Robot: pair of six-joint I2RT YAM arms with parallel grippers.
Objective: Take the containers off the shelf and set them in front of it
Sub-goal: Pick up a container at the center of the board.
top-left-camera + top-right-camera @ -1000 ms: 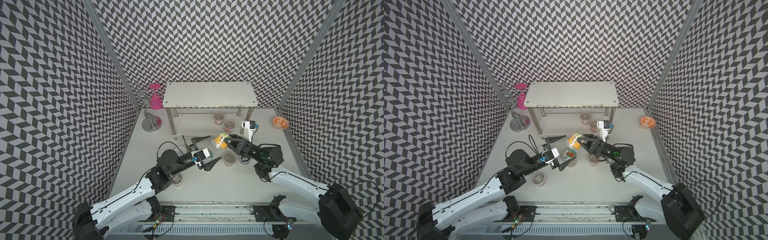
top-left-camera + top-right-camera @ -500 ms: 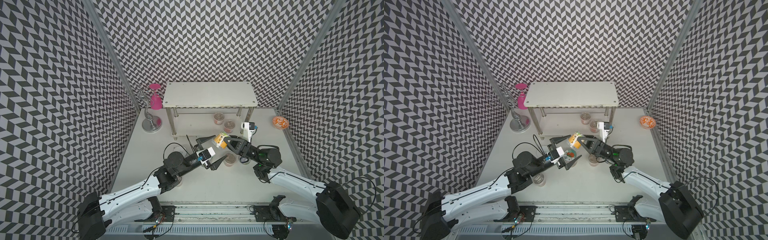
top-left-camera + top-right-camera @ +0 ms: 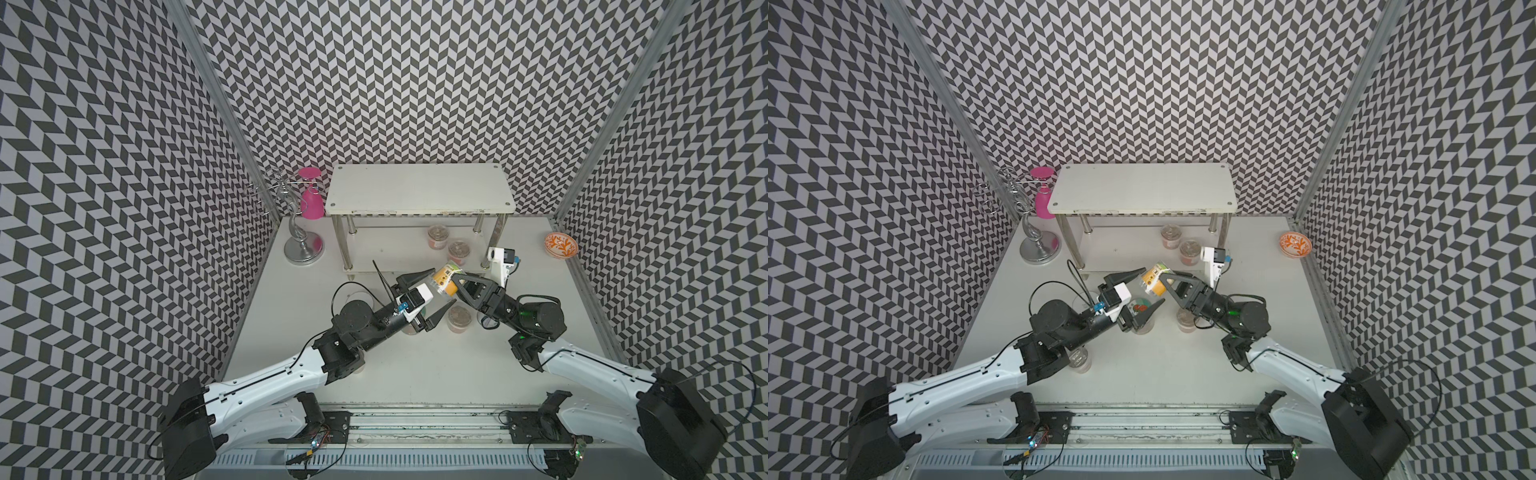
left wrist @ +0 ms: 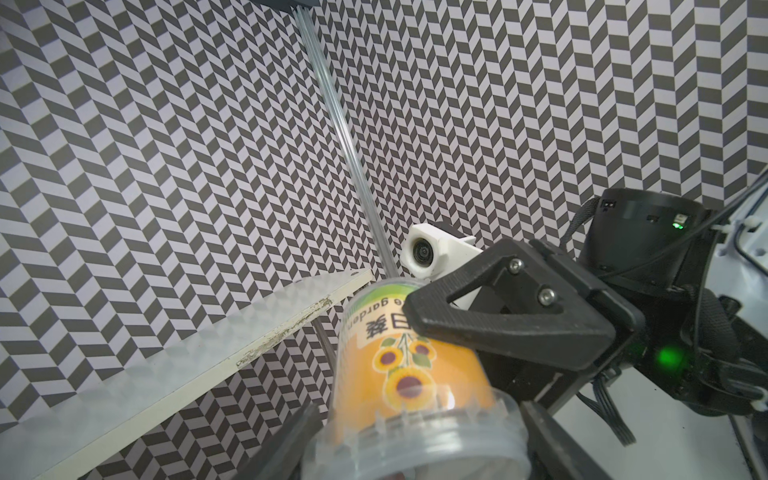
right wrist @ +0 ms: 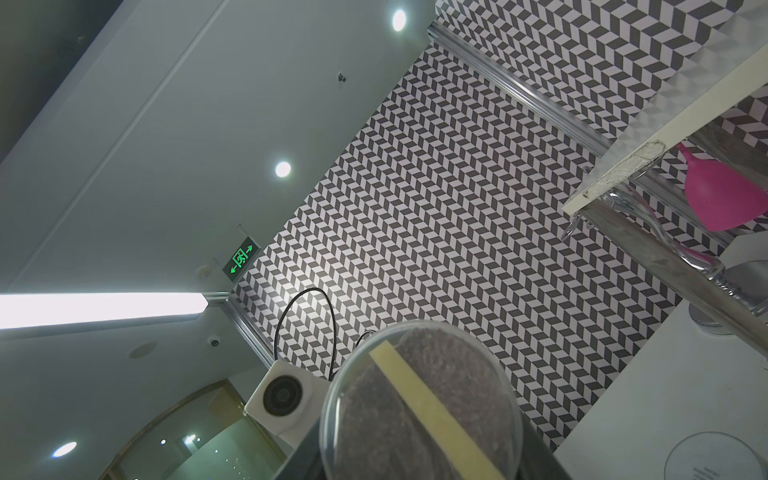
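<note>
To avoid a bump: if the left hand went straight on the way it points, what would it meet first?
Probably the sunflower jar, gripped by the right hand: its lid end lies between the open fingers of the left hand, directly ahead.

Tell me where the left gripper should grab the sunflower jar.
The clear lid end, jaws across it, coming from the lid side along the axis of the sunflower jar: the right gripper clamps the labelled body, leaving only that end free.
</note>
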